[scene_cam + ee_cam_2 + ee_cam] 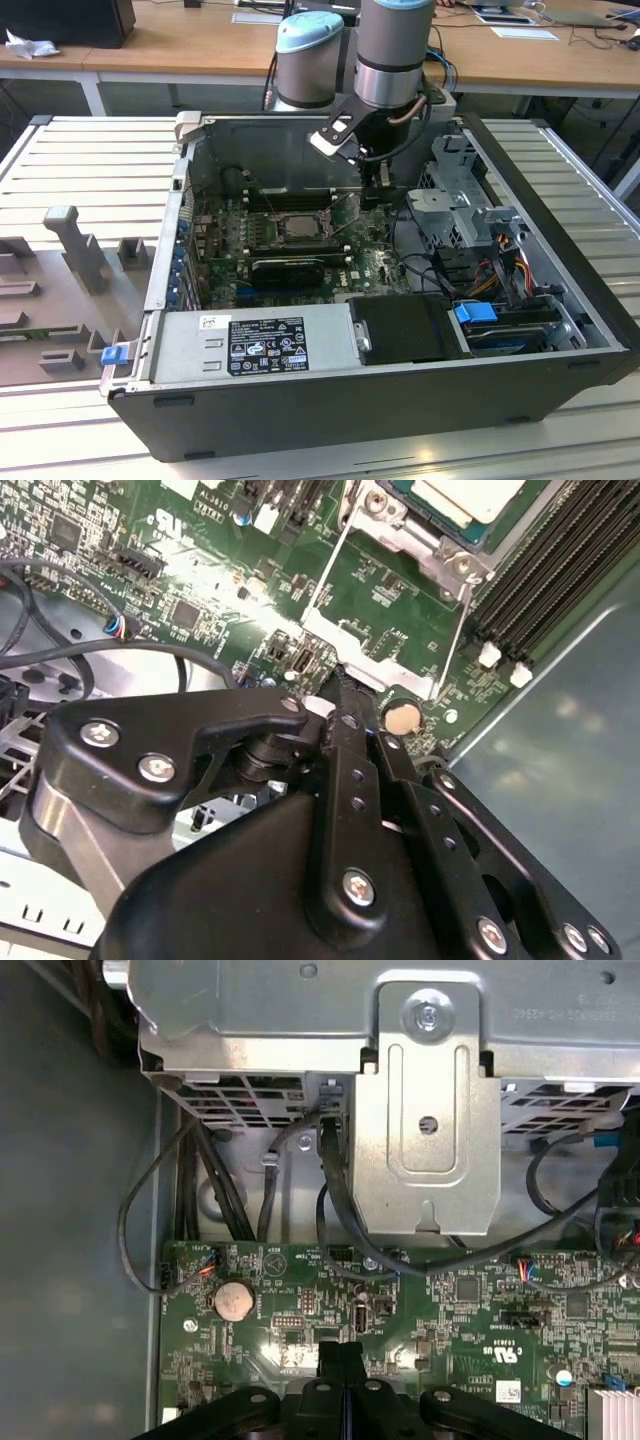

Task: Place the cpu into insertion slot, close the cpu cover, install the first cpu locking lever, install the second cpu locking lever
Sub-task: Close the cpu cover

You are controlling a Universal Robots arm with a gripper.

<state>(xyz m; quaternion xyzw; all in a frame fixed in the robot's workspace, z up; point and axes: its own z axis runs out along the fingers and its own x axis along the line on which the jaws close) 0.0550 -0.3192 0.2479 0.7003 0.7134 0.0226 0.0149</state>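
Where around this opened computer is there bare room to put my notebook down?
Bare ribbed table lies at the exterior view's left, behind the grey moulded tray, and along the right of the case. Inside it is crowded: cables, drive cage, and the gripper over the motherboard.

The cpu (pixel 299 226) lies in the insertion slot (pixel 323 233), inside the computer case (pixel 300 410).
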